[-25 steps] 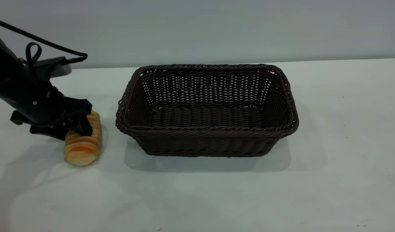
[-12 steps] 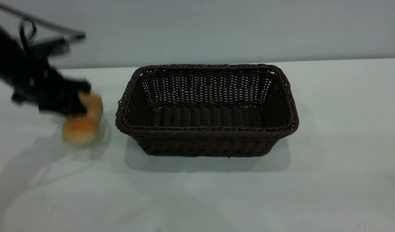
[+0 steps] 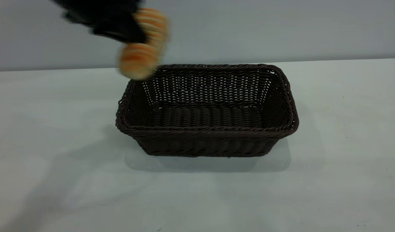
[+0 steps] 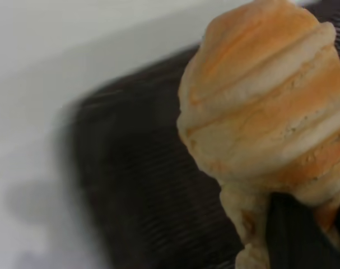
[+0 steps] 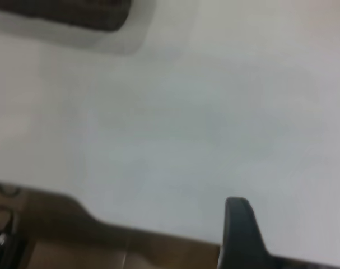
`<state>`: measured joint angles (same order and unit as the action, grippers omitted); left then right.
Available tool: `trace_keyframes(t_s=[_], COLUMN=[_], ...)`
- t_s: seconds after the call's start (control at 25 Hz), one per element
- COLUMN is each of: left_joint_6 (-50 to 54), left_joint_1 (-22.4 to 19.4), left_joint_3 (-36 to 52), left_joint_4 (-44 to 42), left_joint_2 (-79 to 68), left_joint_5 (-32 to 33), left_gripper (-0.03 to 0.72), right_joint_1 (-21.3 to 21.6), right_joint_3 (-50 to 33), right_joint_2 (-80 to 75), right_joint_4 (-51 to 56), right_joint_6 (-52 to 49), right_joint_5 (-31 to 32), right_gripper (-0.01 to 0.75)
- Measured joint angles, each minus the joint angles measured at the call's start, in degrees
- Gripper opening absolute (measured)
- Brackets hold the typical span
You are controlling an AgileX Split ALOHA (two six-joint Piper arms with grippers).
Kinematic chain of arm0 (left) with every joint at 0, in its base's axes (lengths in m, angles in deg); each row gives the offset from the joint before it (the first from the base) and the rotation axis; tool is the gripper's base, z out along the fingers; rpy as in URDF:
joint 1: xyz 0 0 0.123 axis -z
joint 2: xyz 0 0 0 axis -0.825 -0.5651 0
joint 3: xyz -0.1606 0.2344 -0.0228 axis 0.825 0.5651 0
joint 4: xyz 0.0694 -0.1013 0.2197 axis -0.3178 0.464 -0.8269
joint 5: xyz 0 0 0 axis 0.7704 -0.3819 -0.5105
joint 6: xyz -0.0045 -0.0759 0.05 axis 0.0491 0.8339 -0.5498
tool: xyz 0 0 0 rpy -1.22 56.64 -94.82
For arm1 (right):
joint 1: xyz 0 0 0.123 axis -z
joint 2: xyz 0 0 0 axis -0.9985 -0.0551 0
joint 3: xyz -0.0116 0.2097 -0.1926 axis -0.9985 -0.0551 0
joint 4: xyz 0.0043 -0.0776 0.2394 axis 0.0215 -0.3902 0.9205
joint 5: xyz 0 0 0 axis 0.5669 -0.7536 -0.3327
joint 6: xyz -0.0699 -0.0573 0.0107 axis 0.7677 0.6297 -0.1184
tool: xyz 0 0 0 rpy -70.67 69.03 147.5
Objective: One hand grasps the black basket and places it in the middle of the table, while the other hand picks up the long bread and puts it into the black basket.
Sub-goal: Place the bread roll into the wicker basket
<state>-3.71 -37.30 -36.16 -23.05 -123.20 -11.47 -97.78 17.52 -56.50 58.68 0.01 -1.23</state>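
The black basket (image 3: 203,130) stands empty in the middle of the table (image 3: 345,167). My left gripper (image 3: 134,32) is shut on the long bread (image 3: 141,53) and holds it high in the air over the basket's back left corner. In the left wrist view the ridged golden bread (image 4: 265,112) fills the right side of the picture, with a black finger (image 4: 293,235) against it and the basket (image 4: 130,185) below. My right gripper is out of the exterior view. In its own wrist view only one black finger (image 5: 240,230) shows, over bare table, with a corner of the basket (image 5: 74,14) far off.
The right wrist view shows the table's edge with a brown floor (image 5: 102,246) beyond it. A plain grey wall (image 3: 281,29) stands behind the table.
My left gripper has lifted the bread off the table at the left and carried it up and to the right, to above the basket's back left corner. The basket has not moved.
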Motion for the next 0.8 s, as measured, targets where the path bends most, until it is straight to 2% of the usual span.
trace_keyframes(t_s=[0.16,0.28,0.36,0.44,0.68,0.8], left_joint_6=[0.0,0.0,0.0,0.0,0.0,-0.31], left_joint_1=[8.23,11.0,11.6,11.67,11.67,11.56], left_joint_3=[-0.11,-0.11,-0.11,-0.11,-0.11,-0.11], left_joint_4=[0.06,0.11,0.26,0.31,0.31,0.14], left_joint_2=[-5.05,-9.68,-11.91,-13.07,-10.42,-5.01], left_joint_5=[-8.25,-13.89,-16.0,-16.93,-16.94,-16.7], left_gripper=[0.083,0.087,0.126,0.203,0.568,0.636], right_joint_1=[0.0,0.0,0.0,0.0,0.0,0.0], right_joint_3=[-1.71,-1.95,-2.14,-2.14,-2.14,-2.14], right_joint_2=[0.0,0.0,0.0,0.0,0.0,0.0], right_joint_4=[-0.31,-0.31,-0.31,-0.31,-0.31,-0.31], right_joint_6=[-0.32,-0.32,-0.32,-0.32,0.11,0.11], right_joint_5=[-2.96,-3.59,-3.65,-3.65,-3.67,-3.67], right_gripper=[0.443,0.418,0.407,0.401,0.401,0.401])
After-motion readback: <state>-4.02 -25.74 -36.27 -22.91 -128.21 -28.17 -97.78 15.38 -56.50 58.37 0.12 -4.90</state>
